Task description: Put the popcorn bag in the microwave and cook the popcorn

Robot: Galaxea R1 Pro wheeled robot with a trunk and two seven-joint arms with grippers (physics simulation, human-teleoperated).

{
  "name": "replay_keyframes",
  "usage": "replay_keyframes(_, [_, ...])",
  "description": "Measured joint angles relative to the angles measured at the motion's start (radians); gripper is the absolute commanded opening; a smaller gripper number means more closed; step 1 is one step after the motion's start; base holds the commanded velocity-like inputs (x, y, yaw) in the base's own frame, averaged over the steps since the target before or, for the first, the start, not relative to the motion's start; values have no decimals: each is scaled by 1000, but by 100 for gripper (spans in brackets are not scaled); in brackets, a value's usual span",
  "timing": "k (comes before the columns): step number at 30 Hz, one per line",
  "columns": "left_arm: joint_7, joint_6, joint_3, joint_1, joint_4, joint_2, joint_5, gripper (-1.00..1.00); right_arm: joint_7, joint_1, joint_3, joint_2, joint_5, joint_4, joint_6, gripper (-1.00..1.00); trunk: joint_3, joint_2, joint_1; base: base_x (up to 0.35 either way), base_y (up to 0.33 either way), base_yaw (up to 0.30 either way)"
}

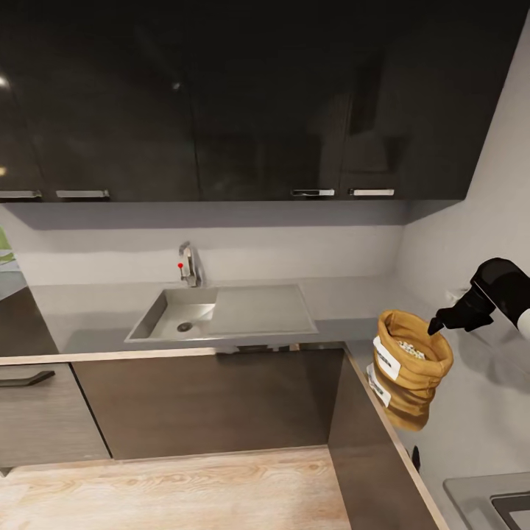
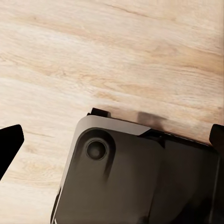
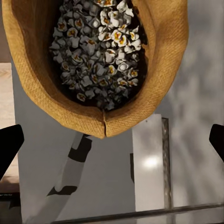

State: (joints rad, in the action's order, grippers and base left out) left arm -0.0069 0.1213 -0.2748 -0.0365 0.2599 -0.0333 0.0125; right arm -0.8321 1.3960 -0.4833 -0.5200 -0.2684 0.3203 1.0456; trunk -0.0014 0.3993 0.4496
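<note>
Left gripper (image 2: 112, 140) hung over wood floor (image 2: 112, 56), fingertips wide apart, holding nothing. Steel sink (image 1: 221, 313) sat mid-counter under black cabinets (image 1: 221, 103). Popcorn bag (image 1: 408, 368) stood on the countertop (image 1: 478, 412) at right, popcorn (image 3: 100, 51) inside. Right gripper (image 1: 437, 326) hovered by its rim; fingertips spread wide in the wrist view.

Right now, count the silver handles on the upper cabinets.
4. Leftmost handle, cut by the picture's edge; second handle beside it; third handle and fourth handle right of centre. More may lie beyond.
</note>
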Motion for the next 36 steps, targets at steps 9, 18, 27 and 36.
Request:
replay_keyframes(9, [0, 0, -1, 0, 0, 0, 0, 100, 0, -1, 0, 1, 0, 0, 0, 100, 1, 0, 0, 1, -1, -89])
replay_keyframes(18, [0, 0, -2, 0, 0, 0, 0, 100, 0, -2, -1, 2, 0, 0, 0, 100, 1, 0, 0, 0, 0, -29])
replay_keyframes(27, [0, 0, -2, 0, 0, 0, 1, 100, 0, -4, -1, 6, -1, 2, 0, 100, 1, 0, 0, 0, 0, 0])
replay_keyframes(36, [0, 0, -5, 0, 0, 0, 3, 100, 4, -8, 0, 14, -1, 3, 0, 100, 1, 0, 0, 0, 0, 0])
